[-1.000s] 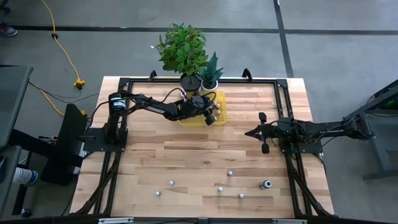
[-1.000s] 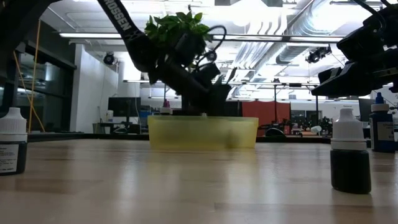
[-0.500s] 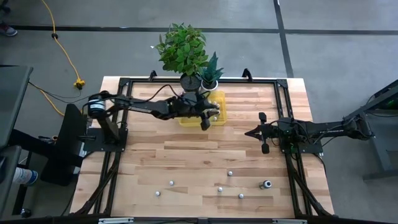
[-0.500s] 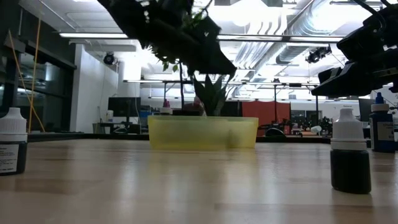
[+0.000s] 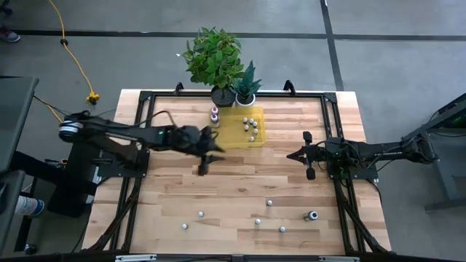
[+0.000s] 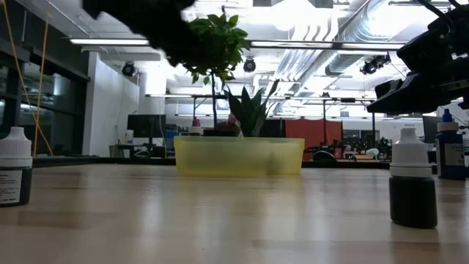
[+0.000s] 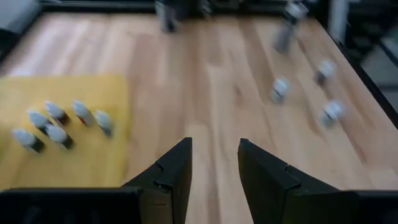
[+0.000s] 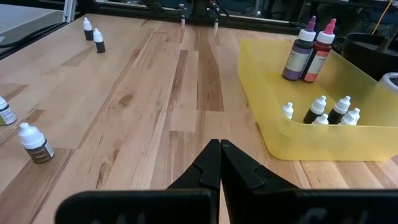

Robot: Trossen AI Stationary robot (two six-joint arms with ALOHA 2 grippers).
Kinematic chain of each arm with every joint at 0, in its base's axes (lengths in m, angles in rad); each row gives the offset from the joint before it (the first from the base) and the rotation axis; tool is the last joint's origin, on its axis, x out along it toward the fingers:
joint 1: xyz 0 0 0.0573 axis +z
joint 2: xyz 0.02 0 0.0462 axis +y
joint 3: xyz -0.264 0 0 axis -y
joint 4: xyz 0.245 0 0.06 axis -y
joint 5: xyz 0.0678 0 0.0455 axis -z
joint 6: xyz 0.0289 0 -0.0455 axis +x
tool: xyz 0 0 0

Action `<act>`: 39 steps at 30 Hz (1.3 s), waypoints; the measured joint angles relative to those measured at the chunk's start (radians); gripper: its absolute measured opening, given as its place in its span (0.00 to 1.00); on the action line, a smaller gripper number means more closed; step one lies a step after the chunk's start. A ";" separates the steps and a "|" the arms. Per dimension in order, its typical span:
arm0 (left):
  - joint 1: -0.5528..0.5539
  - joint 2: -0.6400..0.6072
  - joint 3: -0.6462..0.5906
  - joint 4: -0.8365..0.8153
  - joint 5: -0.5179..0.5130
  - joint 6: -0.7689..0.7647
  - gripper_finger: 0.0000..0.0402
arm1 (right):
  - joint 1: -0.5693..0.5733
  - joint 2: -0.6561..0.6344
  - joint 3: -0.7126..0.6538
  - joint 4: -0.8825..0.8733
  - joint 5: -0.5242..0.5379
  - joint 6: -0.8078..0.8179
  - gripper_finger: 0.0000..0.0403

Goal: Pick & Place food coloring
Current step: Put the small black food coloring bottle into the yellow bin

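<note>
I can read no brand or writing anywhere right now; the bottle at the near left edge of the low view (image 6: 15, 167) carries a pale label, but its print is too small for me to make out, and the bottle itself is cut by the frame.

My left gripper (image 5: 203, 166) hangs over bare wood just off the yellow tray (image 5: 231, 138), its fingers (image 7: 173, 173) a narrow gap apart with nothing between them. The left wrist picture is smeared, so the small bottles there show only as pale blobs. In the low view that arm is a dark blur along the top.

My right gripper (image 5: 309, 156) waits at the table's right side, fingers (image 8: 219, 163) pressed together and empty.

The food coloring sits in two lots. In the tray I count six small white-capped bottles (image 8: 322, 110), partly hidden behind its near wall, plus two taller ones with pointed caps, one purple (image 8: 301, 52) and one red (image 8: 319, 53). Loose bottles (image 5: 257, 220) are scattered along the table's near side, well apart from the tray; from above they are only whitish dots, and one darker piece (image 5: 312, 215) I cannot identify.

Two potted plants (image 5: 217, 61) stand at the far edge behind the tray
</note>
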 joint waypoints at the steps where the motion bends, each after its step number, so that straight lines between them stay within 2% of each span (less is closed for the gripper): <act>1: -0.017 -0.034 -0.011 -0.041 0.008 0.013 0.31 | 0.000 0.000 0.000 0.000 0.000 0.000 0.00; 8: -0.122 -0.198 -0.025 -0.395 0.051 0.097 0.31 | 0.000 0.000 0.000 0.000 0.000 0.000 0.00; 16: -0.230 -0.283 -0.021 -0.591 0.126 0.089 0.31 | 0.000 0.000 0.000 0.000 0.000 0.000 0.00; 21: -0.290 -0.291 -0.020 -0.646 0.172 0.028 0.31 | 0.000 0.000 0.000 0.000 0.000 0.000 0.00; 24: -0.327 -0.288 -0.020 -0.658 0.158 -0.124 0.31 | 0.000 0.000 0.000 0.000 0.000 0.000 0.00; 29: -0.355 -0.253 -0.020 -0.654 0.105 -0.501 0.31 | 0.000 0.000 0.000 0.000 0.000 0.000 0.00; 39: -0.431 -0.133 -0.021 -0.596 0.045 -0.990 0.31 | 0.000 0.000 0.000 0.000 0.000 0.000 0.00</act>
